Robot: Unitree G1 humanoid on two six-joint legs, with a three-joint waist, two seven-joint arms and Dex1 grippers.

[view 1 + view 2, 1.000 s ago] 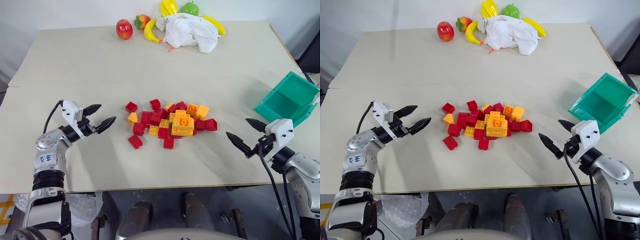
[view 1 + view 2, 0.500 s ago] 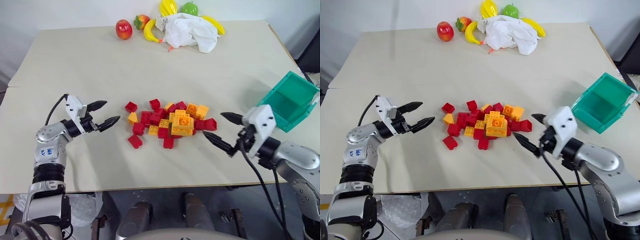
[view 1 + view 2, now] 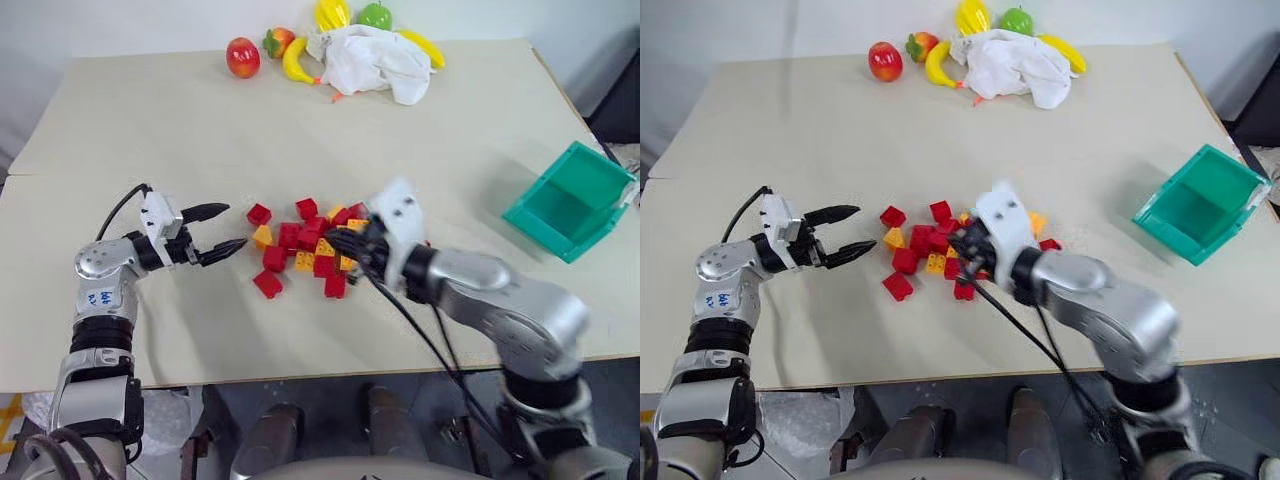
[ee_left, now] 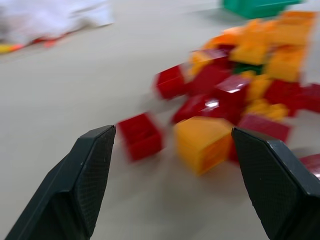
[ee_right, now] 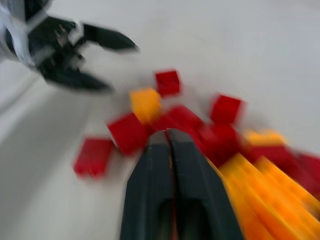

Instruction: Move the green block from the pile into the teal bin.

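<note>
Fingers of right gripper (image 5: 168, 137) pressed together, empty, over pile (image 3: 320, 245) mid-bench; left gripper (image 3: 222, 232) spread wide at pile's left. Green block (image 4: 245, 68) barely peeks btwn bricks — search step. Next: dig it out, carry to teal bin (image 3: 570, 200) far right.

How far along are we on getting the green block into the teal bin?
Done: nothing; the teal bin looks empty. In hand: the right gripper is shut with nothing visibly between its fingers, over the pile; the left gripper is open beside it. Left: dig out the green block, barely visible among the bricks, grasp it, carry it to the bin.
</note>
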